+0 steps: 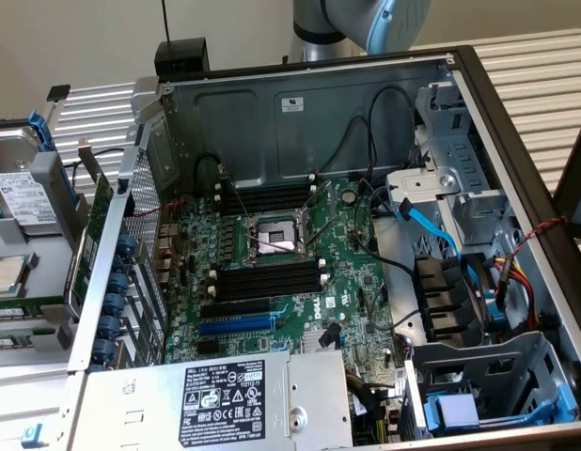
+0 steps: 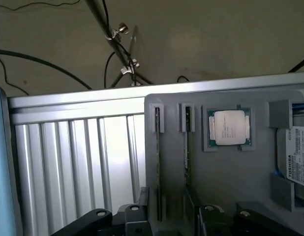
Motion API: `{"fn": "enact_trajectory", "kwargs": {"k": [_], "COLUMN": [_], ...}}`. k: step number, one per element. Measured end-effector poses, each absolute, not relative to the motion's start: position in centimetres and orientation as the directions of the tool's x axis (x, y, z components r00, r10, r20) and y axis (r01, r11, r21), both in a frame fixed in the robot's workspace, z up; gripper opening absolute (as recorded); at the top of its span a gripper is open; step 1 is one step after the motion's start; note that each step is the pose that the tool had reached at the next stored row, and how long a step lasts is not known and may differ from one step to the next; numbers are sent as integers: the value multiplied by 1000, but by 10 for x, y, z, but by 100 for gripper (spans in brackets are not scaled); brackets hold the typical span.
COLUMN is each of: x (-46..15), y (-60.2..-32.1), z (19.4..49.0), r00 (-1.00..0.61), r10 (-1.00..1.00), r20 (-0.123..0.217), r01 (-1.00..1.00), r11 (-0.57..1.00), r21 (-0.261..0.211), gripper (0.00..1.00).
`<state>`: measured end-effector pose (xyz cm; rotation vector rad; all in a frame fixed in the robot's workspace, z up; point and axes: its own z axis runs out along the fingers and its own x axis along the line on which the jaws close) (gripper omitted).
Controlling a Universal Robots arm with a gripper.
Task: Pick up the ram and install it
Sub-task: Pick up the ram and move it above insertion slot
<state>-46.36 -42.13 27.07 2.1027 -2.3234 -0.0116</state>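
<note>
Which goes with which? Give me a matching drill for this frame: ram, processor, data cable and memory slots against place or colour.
Things:
1. ram
2. processor
3. data cable
4. memory slots

Place or colour:
a. black, on the motherboard
b. blue, inside the case
c. on edge in a narrow groove of the grey holder
d. flat in a square recess of the grey holder

Pairs: 1-c, 2-d, 3-b, 4-a

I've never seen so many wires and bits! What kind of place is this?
Probably a robot lab's computer-building bench: an open computer case with its motherboard showing, a grey tray holding a processor chip, and a robot arm.
</note>
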Motion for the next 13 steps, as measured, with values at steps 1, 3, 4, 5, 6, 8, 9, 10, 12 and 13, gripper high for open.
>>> {"fn": "enact_trajectory", "kwargs": {"k": [1, 3, 4, 5, 6, 8, 9, 10, 12, 13], "x": [-464, -463, -463, -462, -461, -460, -459, -458, -458, -458], "y": [-422, -422, -422, -422, -423, -423, -423, -423, -423, -423], "z": [269, 265, 263, 262, 260, 256, 254, 253, 249, 247], "r00": [-99, -100, -99, -99, -99, -99, -99, -99, -99, -99], "r10": [-995, -995, -995, -995, -995, -995, -995, -995, -995, -995], "r20": [1, 1, 1, 1, 1, 1, 1, 1, 1, 1], "r01": [-995, -995, -995, -995, -995, -995, -995, -995, -995, -995], "r11": [99, 100, 99, 99, 99, 99, 99, 99, 99, 99], "r21": [11, 11, 11, 11, 11, 11, 11, 11, 11, 11], "gripper": [42, 42, 42, 42, 42, 42, 42, 42, 42, 42]}}
